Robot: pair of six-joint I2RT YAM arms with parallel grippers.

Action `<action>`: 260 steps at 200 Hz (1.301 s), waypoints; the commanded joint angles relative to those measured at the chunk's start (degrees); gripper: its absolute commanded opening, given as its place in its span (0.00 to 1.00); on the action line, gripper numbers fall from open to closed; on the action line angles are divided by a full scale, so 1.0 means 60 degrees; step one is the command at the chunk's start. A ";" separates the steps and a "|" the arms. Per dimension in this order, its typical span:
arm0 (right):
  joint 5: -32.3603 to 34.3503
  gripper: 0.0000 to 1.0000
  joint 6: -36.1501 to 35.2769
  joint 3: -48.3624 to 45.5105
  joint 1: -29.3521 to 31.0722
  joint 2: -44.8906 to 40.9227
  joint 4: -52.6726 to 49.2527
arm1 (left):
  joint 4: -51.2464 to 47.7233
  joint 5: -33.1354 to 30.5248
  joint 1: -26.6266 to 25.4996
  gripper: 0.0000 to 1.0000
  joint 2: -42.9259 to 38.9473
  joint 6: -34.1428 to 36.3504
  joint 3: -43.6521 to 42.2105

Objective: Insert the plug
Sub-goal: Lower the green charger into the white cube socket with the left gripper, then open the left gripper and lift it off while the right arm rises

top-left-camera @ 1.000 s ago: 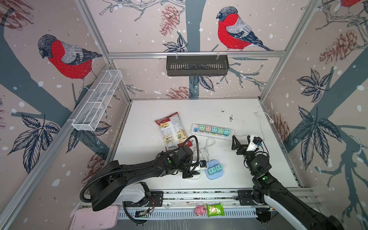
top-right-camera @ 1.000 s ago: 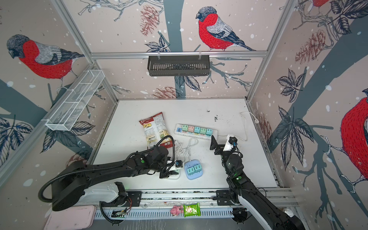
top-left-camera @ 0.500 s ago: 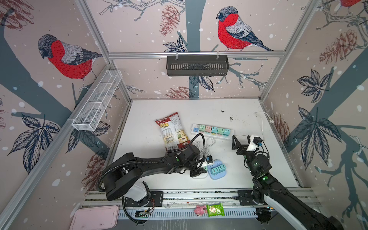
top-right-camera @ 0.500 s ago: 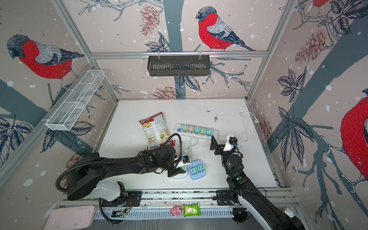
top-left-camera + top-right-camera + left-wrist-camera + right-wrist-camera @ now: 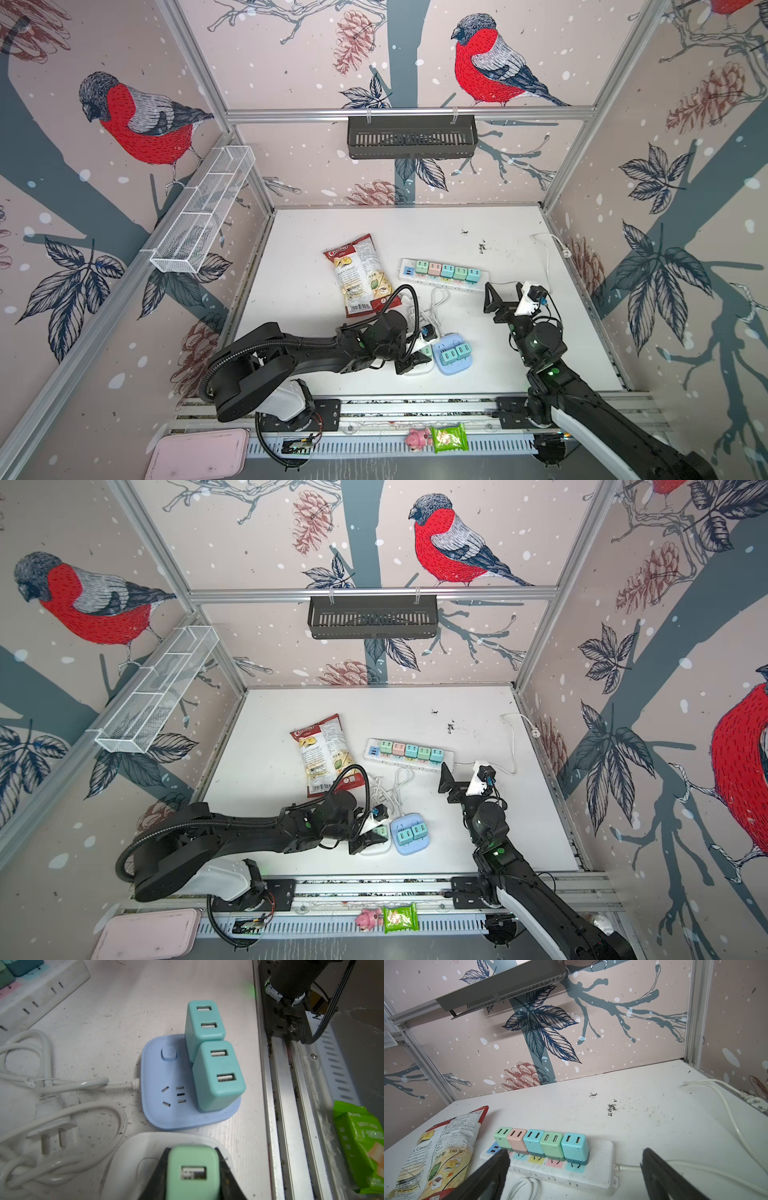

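Clamping a mint-green USB charger plug (image 5: 192, 1169), the left gripper (image 5: 415, 360) is pinched tight on it at the white socket block (image 5: 133, 1163). Blue socket block (image 5: 453, 361) just beside, 3 o'clock. Right gripper (image 5: 503, 291) gapes wide, empty.

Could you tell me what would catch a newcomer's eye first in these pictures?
The left gripper, shut on a mint-green USB charger plug, holds it at a white rounded socket block near the table's front. Right beside it sits a light-blue square socket block carrying two turquoise chargers. Farther back, a long white power strip bears a row of five pastel chargers, with the open right gripper hovering near it.
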 commanded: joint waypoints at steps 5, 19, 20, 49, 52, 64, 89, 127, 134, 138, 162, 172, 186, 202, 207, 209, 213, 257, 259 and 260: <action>-0.0047 1.00 -0.0061 -0.0071 -0.0002 0.0006 0.0208 | -0.0838 -0.0301 -0.0043 0.00 0.0082 -0.0026 -0.0117; -0.0046 1.00 -0.0062 -0.0056 -0.0001 0.0012 0.0215 | -0.0859 -0.0339 -0.0035 0.00 0.0067 -0.0011 -0.0130; -0.0047 1.00 -0.0063 -0.0060 -0.0001 0.0012 0.0215 | -0.0868 -0.0337 -0.0035 0.00 0.0060 -0.0011 -0.0123; -0.0047 1.00 -0.0062 -0.0058 -0.0005 0.0007 0.0216 | -0.1002 -0.0636 -0.0197 0.00 -0.0048 0.0065 -0.0059; -0.0040 1.00 -0.0060 -0.0052 -0.0006 0.0010 0.0216 | -0.1016 -0.0716 -0.0251 0.00 -0.0053 0.0076 -0.0053; -0.0042 1.00 -0.0050 -0.0059 -0.0007 0.0005 0.0216 | -0.1118 -0.1044 -0.0457 0.00 -0.0050 0.0124 0.0020; -0.0048 1.00 -0.0062 -0.0053 -0.0001 0.0004 0.0214 | -0.1215 -0.1480 -0.0712 0.00 0.0063 0.0121 0.0118; -0.0015 1.00 -0.0044 -0.0074 -0.0004 0.0005 0.0205 | -0.1251 -0.1748 -0.0746 0.09 -0.0052 0.0014 0.0118; -0.0018 0.99 -0.0036 -0.0064 -0.0002 0.0005 0.0216 | -0.1284 -0.1795 -0.0738 0.18 -0.0137 0.0004 0.0118; -0.0005 1.00 -0.0044 -0.0068 -0.0012 0.0010 0.0216 | -0.1299 -0.1799 -0.0738 0.32 -0.0195 0.0012 0.0121; 0.0037 1.00 -0.0012 -0.0064 -0.0026 0.0007 0.0215 | -0.1491 -0.1976 -0.0738 0.98 -0.0872 0.0142 0.0207; 0.0068 1.00 0.0000 -0.0062 -0.0029 0.0041 0.0225 | -0.1604 -0.2069 -0.0742 0.99 -0.1299 0.0192 0.0281; 0.0191 1.00 0.0048 -0.0049 -0.0045 0.0107 0.0227 | -0.2023 -0.2279 -0.0738 0.98 -0.2066 0.0247 0.0460; 0.0552 1.00 0.0190 0.0014 -0.0136 0.0140 0.0170 | -0.2290 -0.3018 -0.0724 0.98 -0.3176 0.0120 0.0547; 0.0658 1.00 0.0254 0.0079 -0.0200 0.0112 0.0010 | -0.2264 -0.3459 -0.0723 0.99 -0.3569 -0.0056 0.0547; 0.0722 1.00 0.0305 0.0118 -0.0223 0.0107 -0.0077 | -0.2235 -0.3642 -0.0724 0.98 -0.3724 -0.0114 0.0533; 0.0793 1.00 0.0387 0.0219 -0.0256 0.0066 -0.0276 | -0.2144 -0.3996 -0.0724 0.98 -0.4064 -0.0199 0.0485; 0.2257 1.00 0.1772 0.1406 -0.0307 -0.1017 -0.3256 | 0.1029 -0.8002 0.0007 0.99 -0.8004 -0.0009 -0.1399; 0.2275 0.99 0.1838 0.1450 -0.0305 -0.1072 -0.3351 | 0.1236 -0.8114 0.0133 0.99 -0.8194 -0.0010 -0.1499; 0.2278 1.00 0.1868 0.1469 -0.0307 -0.1101 -0.3391 | 0.1321 -0.8165 0.0195 0.99 -0.8238 -0.0011 -0.1526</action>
